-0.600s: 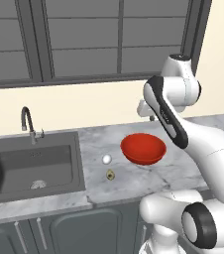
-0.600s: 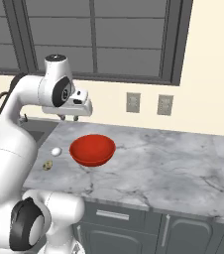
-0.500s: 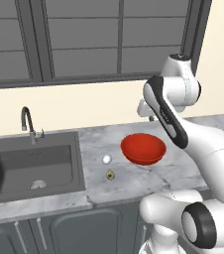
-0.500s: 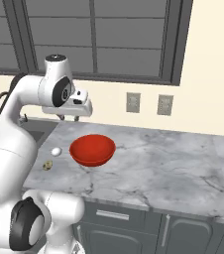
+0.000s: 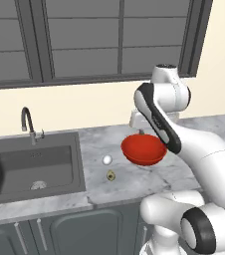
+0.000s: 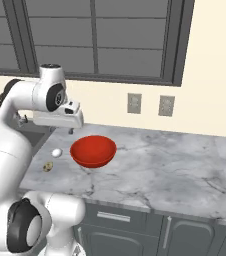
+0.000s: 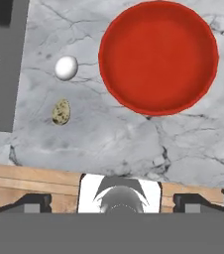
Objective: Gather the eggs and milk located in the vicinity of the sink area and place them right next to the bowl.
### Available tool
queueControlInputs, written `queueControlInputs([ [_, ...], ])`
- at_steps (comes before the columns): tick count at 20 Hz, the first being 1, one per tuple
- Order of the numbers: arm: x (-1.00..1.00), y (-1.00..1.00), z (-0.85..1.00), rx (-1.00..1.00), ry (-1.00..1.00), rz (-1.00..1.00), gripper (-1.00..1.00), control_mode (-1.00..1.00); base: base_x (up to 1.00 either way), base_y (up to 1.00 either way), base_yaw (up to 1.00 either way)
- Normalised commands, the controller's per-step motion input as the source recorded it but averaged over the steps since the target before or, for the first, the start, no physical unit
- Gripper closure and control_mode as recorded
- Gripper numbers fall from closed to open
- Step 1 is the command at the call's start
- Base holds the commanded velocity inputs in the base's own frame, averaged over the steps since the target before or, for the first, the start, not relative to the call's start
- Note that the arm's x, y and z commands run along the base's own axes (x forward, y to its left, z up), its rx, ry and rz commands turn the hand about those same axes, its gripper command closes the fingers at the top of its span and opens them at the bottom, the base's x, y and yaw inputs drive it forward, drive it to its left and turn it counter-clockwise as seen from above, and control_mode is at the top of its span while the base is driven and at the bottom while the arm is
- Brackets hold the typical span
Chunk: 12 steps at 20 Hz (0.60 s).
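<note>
My arm has shifted since a moment ago: I keep the gripper [image 7: 117,201] hovering high over the counter [image 7: 183,144], fingers spread wide and empty, looking down to line up on the white egg [image 7: 66,67] lying just beside the red bowl [image 7: 158,57], sink [image 5: 30,164] nearby.

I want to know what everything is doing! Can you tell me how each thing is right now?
gripper: open, holding nothing, up above the counter.
red bowl: upright, nothing inside.
white egg: lying on the counter beside the bowl, not touching it.
speckled egg: lying on the counter near the sink.
sink: no water running.
</note>
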Motion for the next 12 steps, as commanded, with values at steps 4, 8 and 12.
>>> queueControlInputs([
  [4, -0.06, 1.00, -0.53, 0.00, 0.18, -0.01, -1.00, -1.00, 0.00, 0.00, 0.00],
  [8, 0.14, 0.82, -0.67, -0.06, 0.14, -0.15, -1.00, -1.00, 0.00, 0.00, 0.00],
  [12, 0.05, 0.06, -0.74, -0.06, 0.00, -0.02, -1.00, -1.00, 0.00, 0.00, 0.00],
])
